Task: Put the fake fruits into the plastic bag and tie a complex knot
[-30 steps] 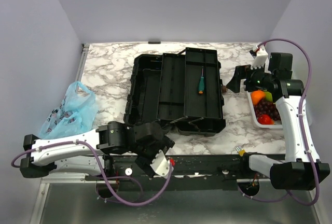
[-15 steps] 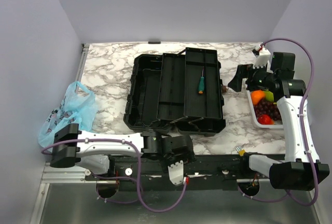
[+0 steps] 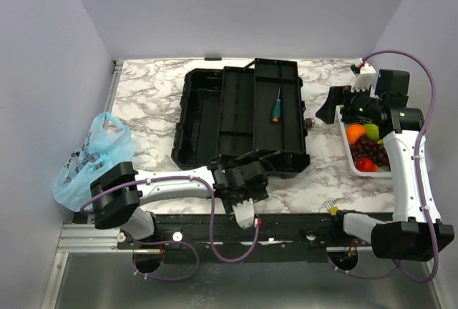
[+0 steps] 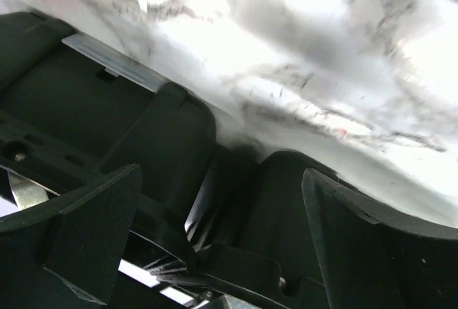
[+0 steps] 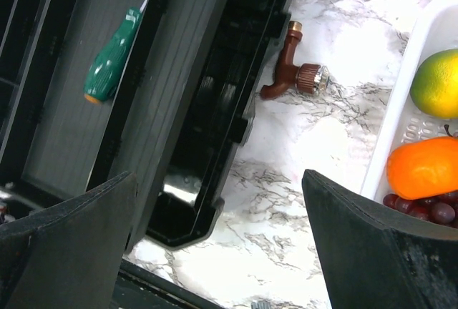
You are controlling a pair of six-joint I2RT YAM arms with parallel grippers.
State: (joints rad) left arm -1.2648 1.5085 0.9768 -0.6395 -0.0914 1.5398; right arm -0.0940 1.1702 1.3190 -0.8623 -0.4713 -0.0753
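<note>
The light-blue plastic bag (image 3: 93, 157) lies crumpled at the table's left edge, far from both grippers. The fake fruits sit in a white basket (image 3: 348, 153) at the right: an orange (image 3: 356, 133), a green one (image 3: 371, 131), purple grapes (image 3: 368, 149) and a red one (image 3: 366, 165). My right gripper (image 3: 330, 106) hangs open just left of the basket, over bare marble (image 5: 220, 177); the orange (image 5: 422, 167) and green fruit (image 5: 436, 84) show at its right. My left gripper (image 3: 240, 169) is open against the black toolbox's front edge (image 4: 222, 173). No knot shows.
An open black toolbox (image 3: 240, 116) fills the table's middle, with a green-handled screwdriver (image 3: 275, 113) on its tray. A small brown tap-shaped piece (image 5: 295, 74) lies between the toolbox and the basket. Purple walls close in on both sides.
My left arm swung from the bag's side rightward along the front edge to the toolbox front. The toolbox shifted slightly away. The right arm barely moved.
</note>
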